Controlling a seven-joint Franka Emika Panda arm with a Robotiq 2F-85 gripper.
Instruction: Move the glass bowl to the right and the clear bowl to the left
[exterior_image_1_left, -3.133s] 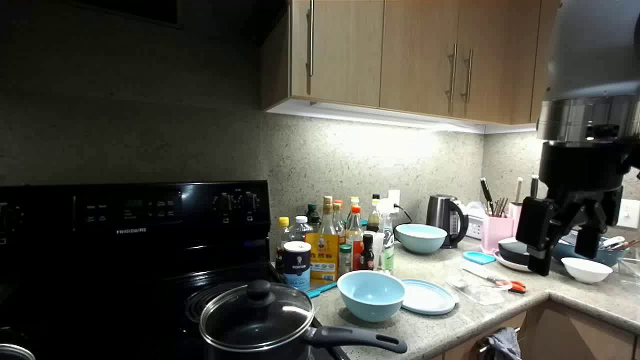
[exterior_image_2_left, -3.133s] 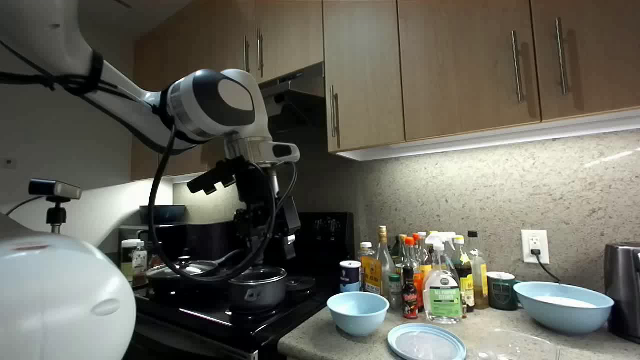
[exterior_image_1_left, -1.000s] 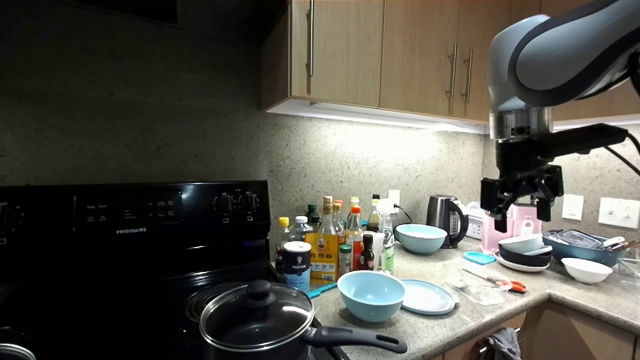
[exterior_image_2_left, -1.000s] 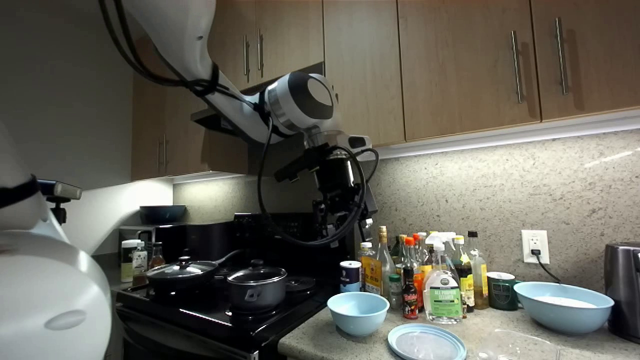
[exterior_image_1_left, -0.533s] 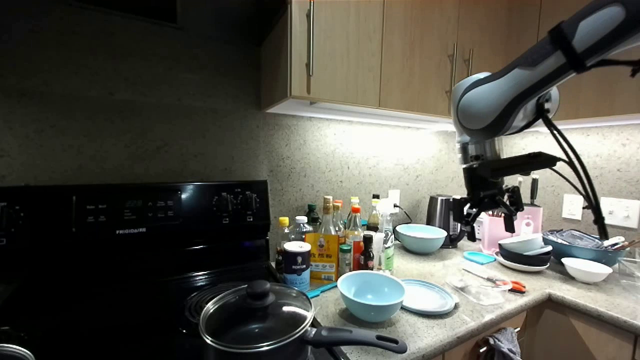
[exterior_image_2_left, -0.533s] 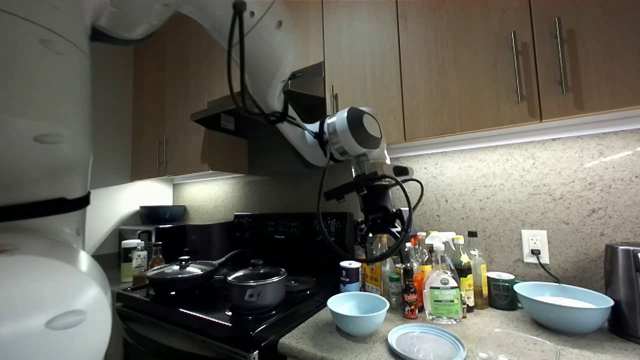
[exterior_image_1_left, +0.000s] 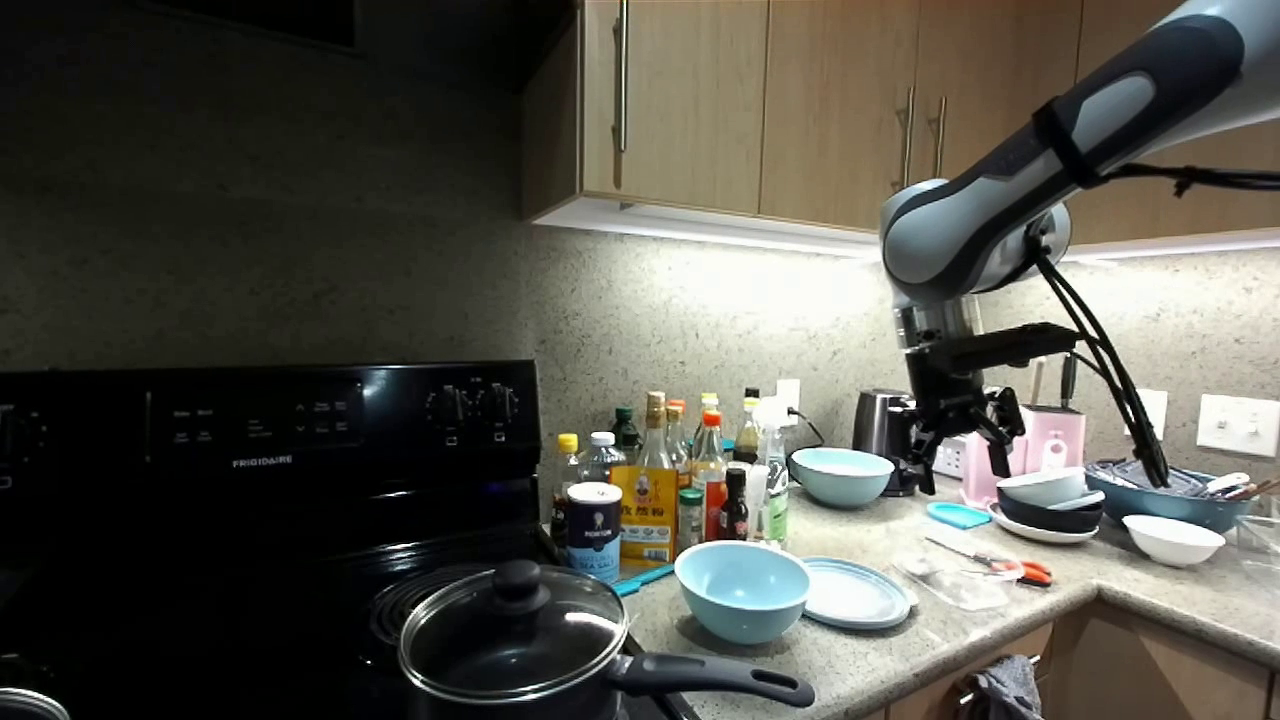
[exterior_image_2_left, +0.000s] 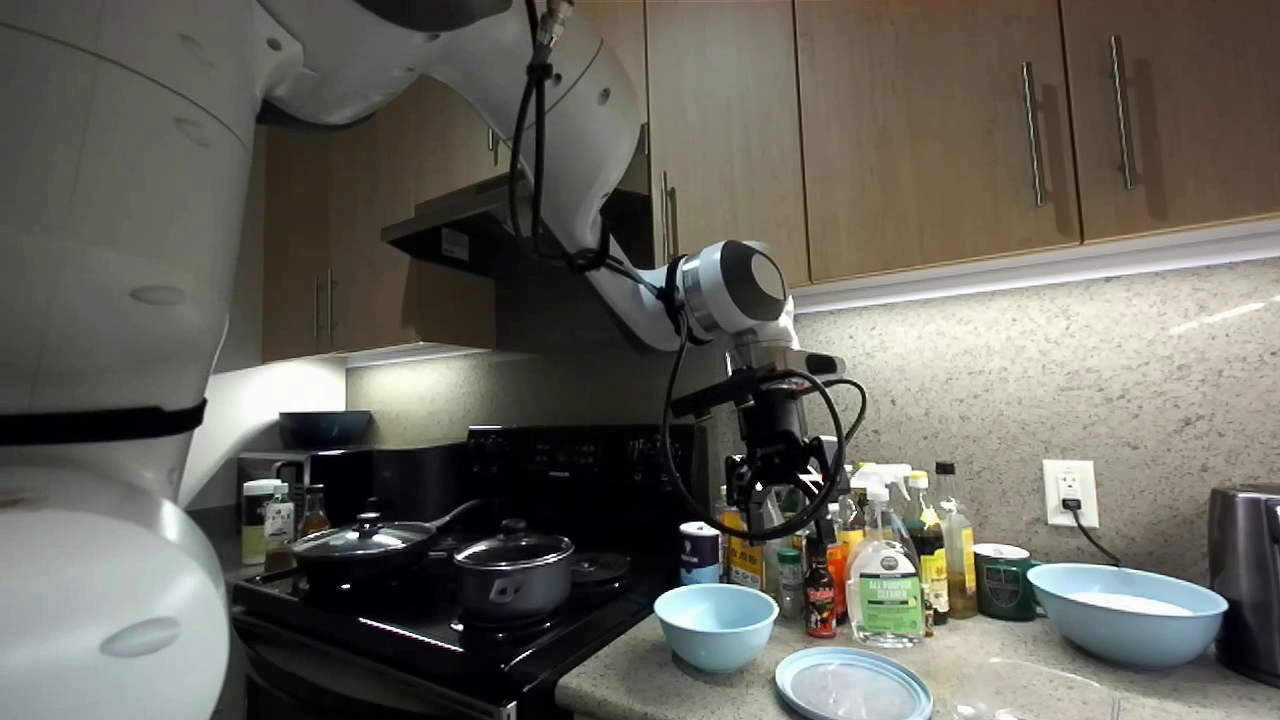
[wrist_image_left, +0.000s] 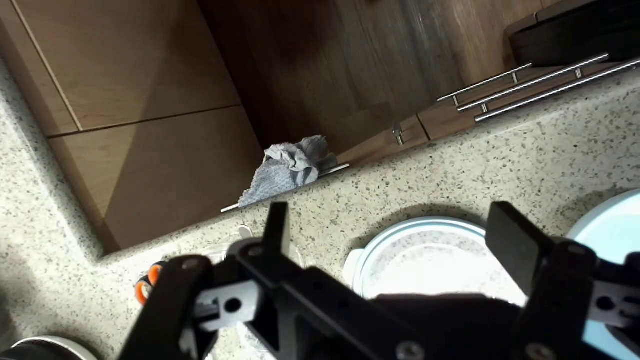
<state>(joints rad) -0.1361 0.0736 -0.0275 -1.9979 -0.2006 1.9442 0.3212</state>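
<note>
The glass bowl (exterior_image_1_left: 743, 592), round, deep and aqua-blue, stands upright on the counter beside the stove; it also shows in an exterior view (exterior_image_2_left: 716, 628). At the wrist view's right edge only part of the glass bowl (wrist_image_left: 612, 227) is visible. A shallow, colourless transparent piece, seemingly the clear bowl (exterior_image_2_left: 1035, 690), lies on the counter beyond the pale-blue lid; its outline is hard to make out. My gripper (exterior_image_1_left: 962, 472) hangs in the air well above the counter, wide open and holding nothing. Below the gripper (wrist_image_left: 391, 216), the lid appears between its fingers.
The flat pale-blue lid (exterior_image_1_left: 855, 594) lies next to the glass bowl. Bottles (exterior_image_2_left: 885, 580) crowd the wall, with a larger pale-blue bowl (exterior_image_2_left: 1128, 612) and a kettle (exterior_image_1_left: 880, 435) farther along. Orange-handled scissors (exterior_image_1_left: 1030, 573) lie nearby. A lidded pot (exterior_image_1_left: 515, 630) has its handle reaching towards the counter.
The arm has swung in over the counter towards the glass bowl and come lower, slowing in the last half second. The gripper has stayed open; bowls and lid have not moved.
</note>
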